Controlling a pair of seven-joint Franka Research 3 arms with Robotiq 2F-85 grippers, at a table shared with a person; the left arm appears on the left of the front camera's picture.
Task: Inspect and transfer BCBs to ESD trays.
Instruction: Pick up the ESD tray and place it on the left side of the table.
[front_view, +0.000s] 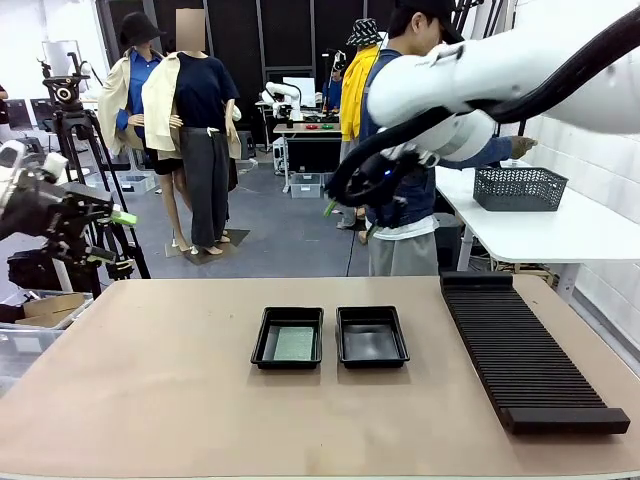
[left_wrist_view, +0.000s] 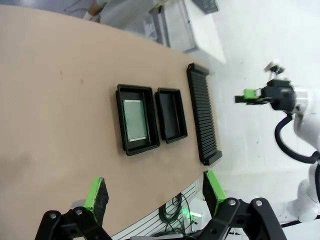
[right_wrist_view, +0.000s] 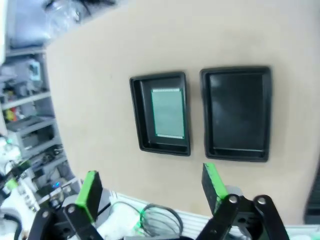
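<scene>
1 BCB (front_view: 294, 343) in ESD tray (front_view: 263, 338), far from left tool (left_wrist_view: 155, 194), right tool (right_wrist_view: 150, 190), both gaping, empty

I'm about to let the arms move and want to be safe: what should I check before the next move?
1. Left gripper open, empty: ok.
2. Right gripper open, empty: ok.
3. Left tray holds one board lying flat: ok.
4. Right tray empty, free for a board: ok.
5. Next board waiting in the rack: not ok, its slots look bare.
6. Person clear of the trays: ok, standing beyond the table's far edge.
</scene>
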